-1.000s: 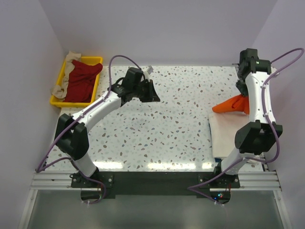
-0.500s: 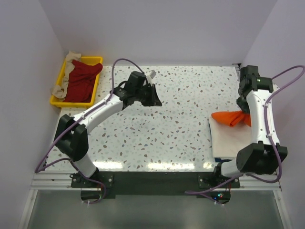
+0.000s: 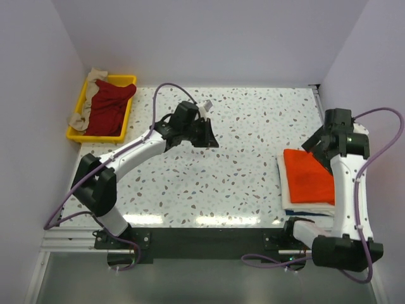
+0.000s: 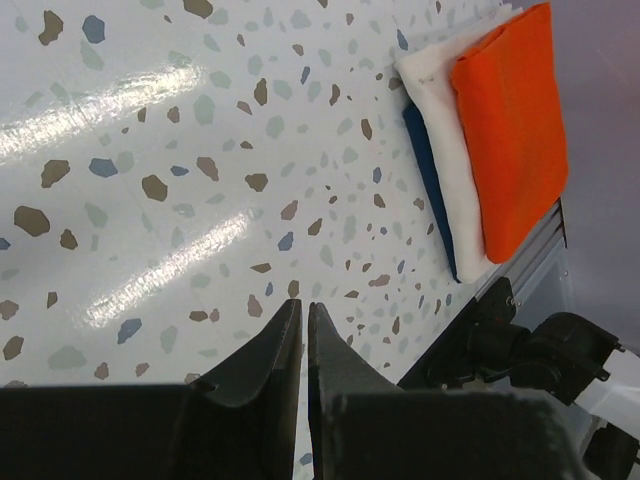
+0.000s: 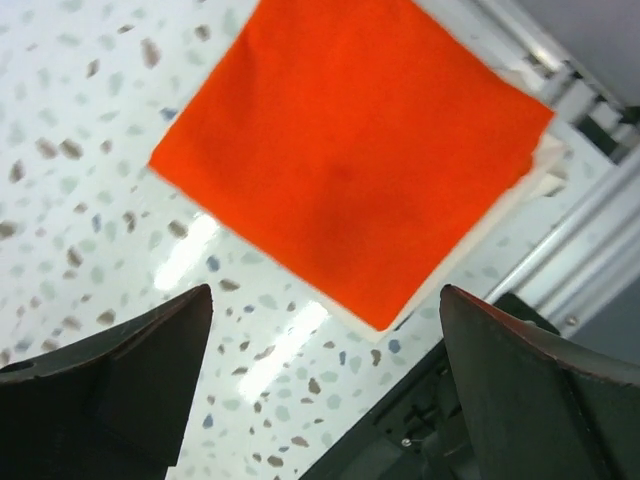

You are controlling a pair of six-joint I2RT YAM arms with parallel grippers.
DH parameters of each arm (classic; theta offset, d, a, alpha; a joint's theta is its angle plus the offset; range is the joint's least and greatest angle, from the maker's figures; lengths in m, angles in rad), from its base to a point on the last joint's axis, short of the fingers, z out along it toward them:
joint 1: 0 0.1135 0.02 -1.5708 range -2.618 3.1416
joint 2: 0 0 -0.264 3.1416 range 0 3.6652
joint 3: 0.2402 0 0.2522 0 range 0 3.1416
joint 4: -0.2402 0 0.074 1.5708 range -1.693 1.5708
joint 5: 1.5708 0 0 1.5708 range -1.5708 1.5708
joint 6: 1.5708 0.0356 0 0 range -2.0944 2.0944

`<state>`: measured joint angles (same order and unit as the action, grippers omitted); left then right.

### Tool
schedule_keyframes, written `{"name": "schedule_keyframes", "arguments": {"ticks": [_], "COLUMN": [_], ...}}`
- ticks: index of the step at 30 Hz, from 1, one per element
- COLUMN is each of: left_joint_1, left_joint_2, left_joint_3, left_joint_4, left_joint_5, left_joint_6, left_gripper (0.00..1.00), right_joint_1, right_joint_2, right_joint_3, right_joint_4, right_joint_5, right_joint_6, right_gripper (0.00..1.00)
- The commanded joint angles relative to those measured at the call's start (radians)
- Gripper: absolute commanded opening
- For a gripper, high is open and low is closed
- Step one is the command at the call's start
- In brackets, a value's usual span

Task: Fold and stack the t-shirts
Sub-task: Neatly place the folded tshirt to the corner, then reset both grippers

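Note:
A folded bright orange t-shirt [image 3: 309, 176] lies flat on top of a stack at the table's right edge. A cream-white t-shirt [image 4: 440, 110] is under it, and a dark blue layer [image 4: 425, 170] is at the bottom. My right gripper [image 3: 316, 147] hovers over the far end of the stack, open wide and empty, and the orange t-shirt [image 5: 350, 150] fills its wrist view. My left gripper [image 3: 209, 136] hangs over the middle of the table, shut with nothing between its fingers [image 4: 280, 340]. A dark red t-shirt [image 3: 107, 104] and a beige t-shirt [image 3: 82, 107] lie crumpled at the far left.
The red and beige t-shirts sit in a yellow tray [image 3: 77, 135] at the far left corner, with the beige one hanging over its rim. The table's metal rail [image 5: 590, 250] runs close beside the stack. Walls close in the left, right and far sides.
My right gripper has opened and let go of the orange t-shirt, which now lies flat on the stack. The right arm swung nearer. My left arm drifted slightly nearer.

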<state>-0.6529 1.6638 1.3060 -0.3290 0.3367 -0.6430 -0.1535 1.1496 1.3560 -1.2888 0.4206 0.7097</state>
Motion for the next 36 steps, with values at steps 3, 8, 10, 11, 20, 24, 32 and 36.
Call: {"name": "schedule_keyframes", "arguments": {"ticks": [3,8,10,11,20,24,32,36], "left_joint_1": [0.004,0.006,0.007,0.013,0.032,0.032,0.033,0.033], "left_joint_2": [-0.119,-0.220,-0.251,-0.286,-0.501,-0.535,-0.608,-0.608], "left_joint_3": [-0.027,-0.089,-0.119,-0.154,-0.330,-0.370,-0.435,-0.436], "left_joint_4": [0.031,0.013,0.005,0.002,-0.047,-0.058,-0.065,-0.065], "left_joint_5": [-0.043,-0.117,-0.169,-0.182,-0.392,-0.439,-0.501,-0.516], "left_joint_6": [0.011,0.049,0.057,0.063,0.109,0.111,0.118,0.124], "left_gripper": [0.13,0.17,0.18,0.18,0.24,0.25,0.28,0.29], "right_joint_1": [0.002,0.092,0.146,0.234,0.652,0.778,0.821,0.822], "right_joint_2": [-0.209,-0.212,-0.225,-0.225,-0.041,0.025,0.028,0.053], "right_joint_3": [-0.144,-0.219,-0.253,-0.279,-0.344,-0.362,-0.397,-0.385], "right_joint_4": [0.279,0.394,0.448,0.491,0.658,0.752,0.823,0.803], "right_joint_5": [-0.368,-0.460,-0.444,-0.430,-0.238,-0.227,-0.201,-0.164], "right_joint_6": [-0.116,-0.115,-0.104,-0.083,-0.061,-0.079,-0.153,-0.171], "right_gripper": [0.99,0.99,0.99,0.99,0.99,0.99,0.99,0.99]}}
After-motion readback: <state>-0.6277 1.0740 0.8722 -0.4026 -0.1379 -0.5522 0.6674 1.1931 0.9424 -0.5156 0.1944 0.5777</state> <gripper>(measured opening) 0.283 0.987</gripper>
